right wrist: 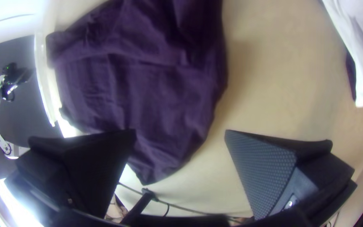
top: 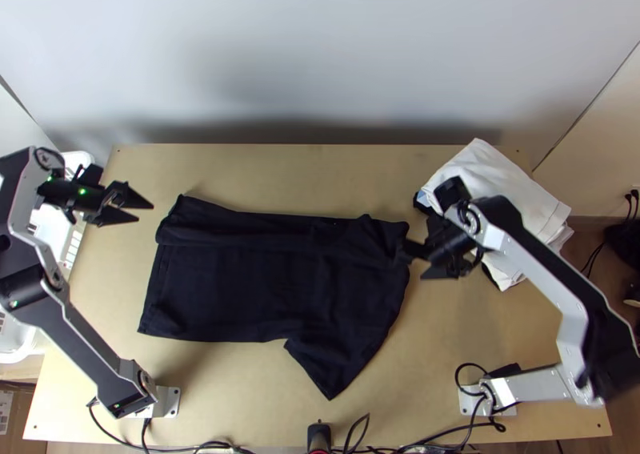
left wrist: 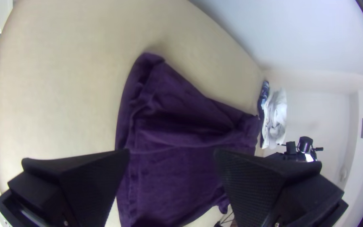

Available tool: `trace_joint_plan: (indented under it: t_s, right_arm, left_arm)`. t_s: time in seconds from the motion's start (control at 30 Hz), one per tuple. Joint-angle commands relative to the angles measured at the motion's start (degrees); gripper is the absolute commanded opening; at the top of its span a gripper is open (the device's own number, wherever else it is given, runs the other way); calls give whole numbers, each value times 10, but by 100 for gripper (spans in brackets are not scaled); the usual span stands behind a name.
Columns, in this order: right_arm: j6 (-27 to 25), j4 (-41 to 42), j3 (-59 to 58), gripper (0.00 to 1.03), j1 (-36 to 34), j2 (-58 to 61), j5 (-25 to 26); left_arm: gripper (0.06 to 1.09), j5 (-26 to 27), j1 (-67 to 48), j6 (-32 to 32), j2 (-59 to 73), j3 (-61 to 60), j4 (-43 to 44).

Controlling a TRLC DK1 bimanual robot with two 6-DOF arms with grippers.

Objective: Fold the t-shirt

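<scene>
Your t-shirt point(top: 240, 286) sits mid-frame, upper edge bunchy. Left gripper point(top: 145, 212), upper left, and right gripper point(top: 413, 263), right of centre, are both spread, holding nothing. Looks mid-fold to me; next you probably wanna pinch both ends.

From high, the top view faces down; nearer wrist views share the t-shirt point(top: 232, 286).

Pale wall point(top: 320, 46) behind a light wooden table point(top: 280, 166)

The grey-white wall darkens towards its foot; to the right, a cream panel point(top: 596, 158) stands above brown floor point(top: 596, 242). A white strip point(right wrist: 17, 201) glares in the right wrist view, perhaps a lamp or window
</scene>
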Motion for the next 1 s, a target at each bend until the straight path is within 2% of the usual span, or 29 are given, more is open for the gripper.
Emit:
trace_joint_plan:
  t_s: [0.0,0.07,0.2,0.47,0.7,0.8,0.87,0.93,0.97]
  right_arm:
    - [103,-68,-63,98,140,-98,-4]
    - [142,-38,-108,98,192,-104,-4]
    - [177,48,-183,98,239,-105,-5]
    - [164,254,-252,98,250,-64,-10]
    - [156,302,-280,95,249,-29,-17]
    - [145,310,-282,76,250,-35,-16]
    - [138,331,-286,45,252,-50,-1]
    - [131,362,-296,1,254,-76,38]
    - [126,370,-303,3,255,-88,44]
  left_arm:
    - [103,-8,34,75,-107,-151,-1]
    - [103,-8,42,84,-120,-188,-1]
    - [103,-8,53,84,-137,-238,4]
    - [103,-7,57,77,-163,-284,8]
    - [103,-8,65,73,-180,-288,9]
    - [103,-8,71,73,-180,-287,9]
    - [103,-8,77,71,-180,-288,8]
    - [103,-8,89,69,-181,-292,8]
    - [103,-8,100,69,-182,-298,8]
